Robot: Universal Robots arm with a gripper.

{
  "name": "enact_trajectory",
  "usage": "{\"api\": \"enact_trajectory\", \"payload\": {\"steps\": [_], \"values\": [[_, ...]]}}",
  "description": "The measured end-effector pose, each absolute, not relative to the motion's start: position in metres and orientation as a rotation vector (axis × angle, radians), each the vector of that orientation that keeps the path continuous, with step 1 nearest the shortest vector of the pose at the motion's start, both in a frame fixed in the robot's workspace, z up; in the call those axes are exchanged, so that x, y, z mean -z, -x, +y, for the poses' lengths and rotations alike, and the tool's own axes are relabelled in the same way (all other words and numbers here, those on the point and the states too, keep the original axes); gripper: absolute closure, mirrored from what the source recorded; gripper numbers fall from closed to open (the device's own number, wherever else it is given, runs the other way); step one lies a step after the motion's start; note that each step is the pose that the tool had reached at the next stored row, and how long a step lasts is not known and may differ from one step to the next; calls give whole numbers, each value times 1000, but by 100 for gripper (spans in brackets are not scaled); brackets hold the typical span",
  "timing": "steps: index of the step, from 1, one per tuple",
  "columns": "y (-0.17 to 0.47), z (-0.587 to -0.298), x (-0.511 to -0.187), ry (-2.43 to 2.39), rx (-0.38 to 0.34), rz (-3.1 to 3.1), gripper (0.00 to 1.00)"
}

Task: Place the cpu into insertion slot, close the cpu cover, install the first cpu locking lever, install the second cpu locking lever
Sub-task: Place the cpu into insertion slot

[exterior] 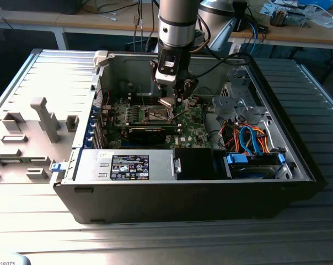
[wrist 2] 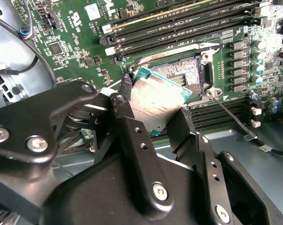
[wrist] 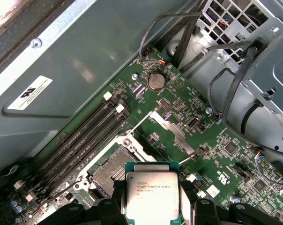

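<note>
Grey ribbed metal makes up the desk [exterior: 39, 221], and at the exterior view's left you see pale grey fixture blocks [exterior: 42, 118] standing on it, some cut off by the frame edge. Moving right, the open computer case [exterior: 155, 199] lies flat, its green circuit board partly hidden behind the near wall.

Over the middle of the board the arm comes down, and the hand [exterior: 175, 100] is clamped on the cpu [exterior: 167, 101], one finger [wrist 2: 127, 117] on each opposite edge. In the second wrist view you see the cpu [wrist 2: 155, 101] tilted, hanging above the insertion slot [wrist 2: 176, 70]; one corner is covered by the fingers, and you cannot tell whether any edge touches the slot. The slot lies uncovered, with a thin locking lever [wrist 2: 233, 117] swung out beside it. In the first wrist view the cpu [wrist: 152, 194] is cut off at its near edge, and the cpu cover [wrist: 172, 130] shows as a silver strip beyond the slot [wrist: 111, 168], its shape hard to make out.

At the exterior view's right, the grey drive cage [exterior: 238, 102] stands above tangled orange and blue cables [exterior: 249, 138].
</note>
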State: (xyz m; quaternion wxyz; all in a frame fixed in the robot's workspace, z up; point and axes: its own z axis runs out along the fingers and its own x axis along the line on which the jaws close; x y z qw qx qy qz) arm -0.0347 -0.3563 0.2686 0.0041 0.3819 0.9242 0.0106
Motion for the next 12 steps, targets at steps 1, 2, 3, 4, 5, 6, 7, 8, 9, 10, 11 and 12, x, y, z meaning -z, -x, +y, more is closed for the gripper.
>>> {"api": "enact_trajectory", "payload": {"steps": [1,2,3,4,5,6,7,8,9,10,11,12], "values": [[35,-356,-269,-1198,-33,2895,46],[35,-356,-269,-1200,-33,2894,46],[35,-356,-269,-1201,-33,2894,46],[35,-356,-269,-1202,-33,2894,46],[35,-356,-269,-1203,-33,2893,46],[35,-356,-269,-1205,-33,2892,46],[35,-356,-269,-1206,-33,2892,46],[35,-356,-269,-1208,-33,2891,46],[35,-356,-269,-1210,-33,2890,46],[35,-356,-269,-1211,-33,2890,46],[35,-356,-269,-1213,-33,2889,46],[35,-356,-269,-1214,-33,2888,46]]}}
